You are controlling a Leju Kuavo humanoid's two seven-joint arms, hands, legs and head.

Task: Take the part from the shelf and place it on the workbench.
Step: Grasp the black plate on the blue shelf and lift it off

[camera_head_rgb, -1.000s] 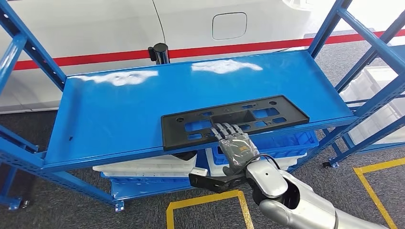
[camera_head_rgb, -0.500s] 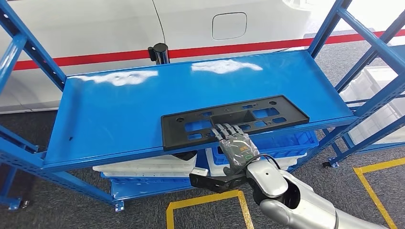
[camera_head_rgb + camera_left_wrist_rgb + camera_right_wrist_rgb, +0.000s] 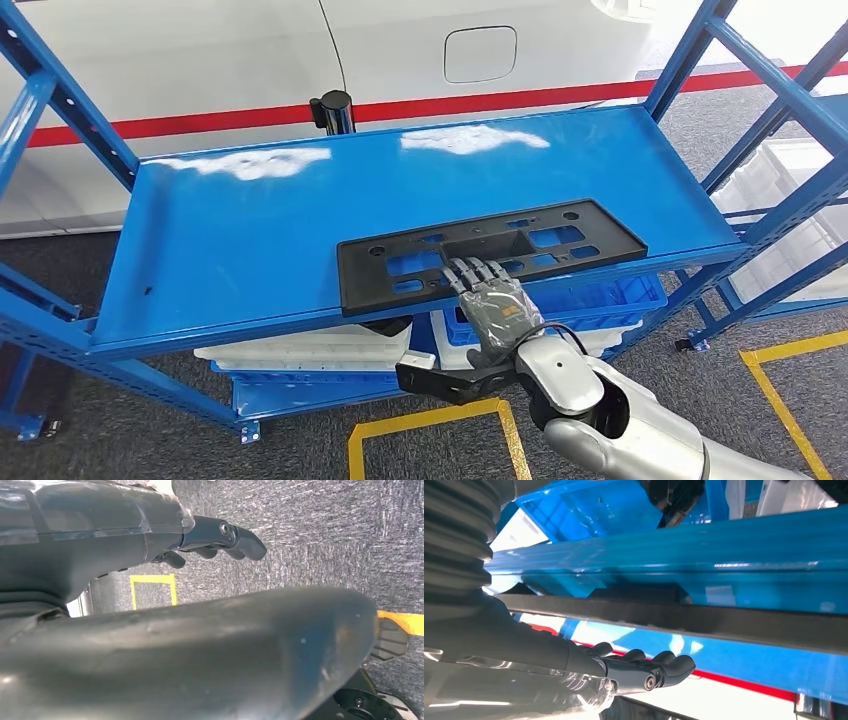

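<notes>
The flat black rectangular plastic part [image 3: 488,253], pierced with slots, lies at the front edge of the glossy blue metal shelf [image 3: 250,240], overhanging it slightly. The right hand [image 3: 495,305] rests its extended fingers [image 3: 470,272] on the part's near edge; whether they grip is unclear. The left hand [image 3: 220,537] hangs with extended, empty fingers. Blue and white plastic bins [image 3: 590,300] sit beneath.
</notes>
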